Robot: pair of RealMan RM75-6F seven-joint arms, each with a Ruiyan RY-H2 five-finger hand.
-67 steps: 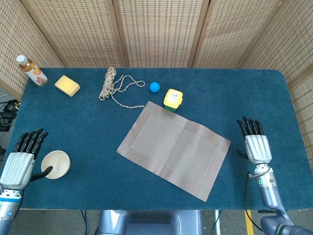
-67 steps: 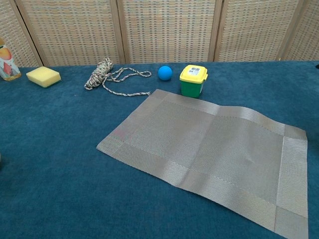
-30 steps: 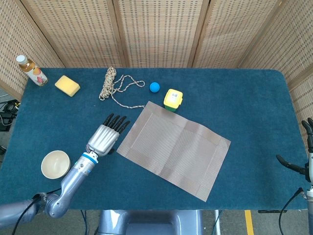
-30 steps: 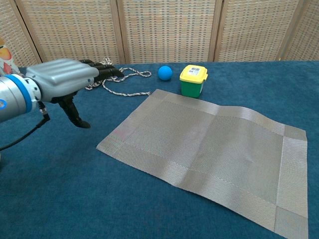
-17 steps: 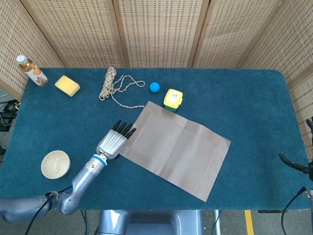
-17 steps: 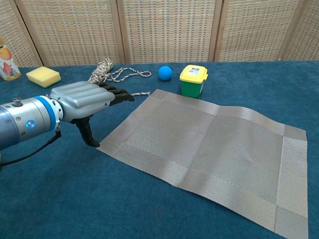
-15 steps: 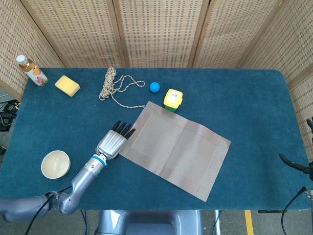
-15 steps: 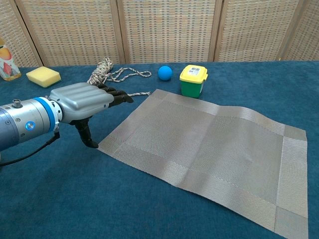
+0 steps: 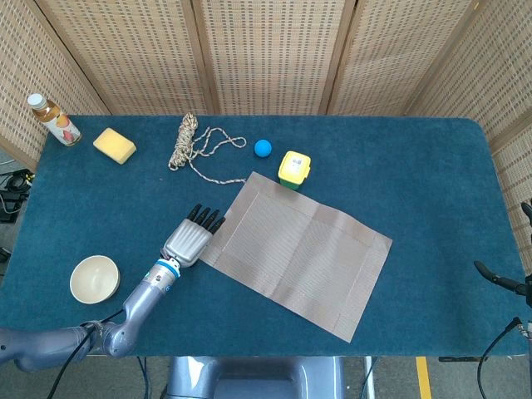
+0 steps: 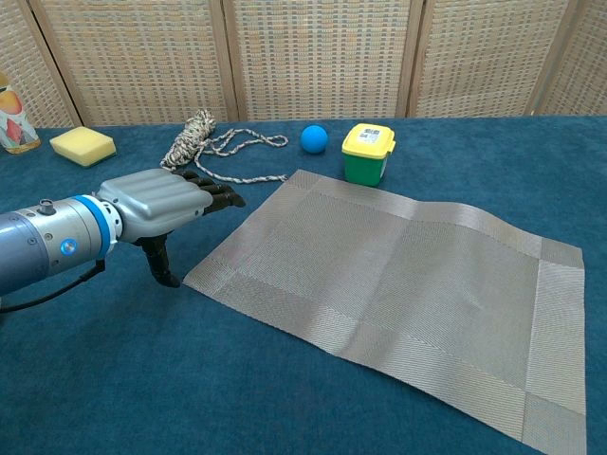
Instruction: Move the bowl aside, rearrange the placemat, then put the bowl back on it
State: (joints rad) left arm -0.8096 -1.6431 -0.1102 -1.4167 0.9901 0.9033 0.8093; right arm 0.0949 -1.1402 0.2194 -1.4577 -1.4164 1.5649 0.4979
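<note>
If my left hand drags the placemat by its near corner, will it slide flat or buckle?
The placemat looks thin and woven, with a raised crease showing, so it probably flexes and ripples rather than sliding rigid. The carpeted table may grip it. The left hand is beside its corner; pressing down while dragging seems safer.

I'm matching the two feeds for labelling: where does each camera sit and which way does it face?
Head view: high, looking down on the whole table; shows the left hand, its arm, and the bowl.
Chest view: low at the near edge, facing the screen wall; shows the left hand.
Shared: placemat, yellow-lidded box, blue ball, rope.
</note>
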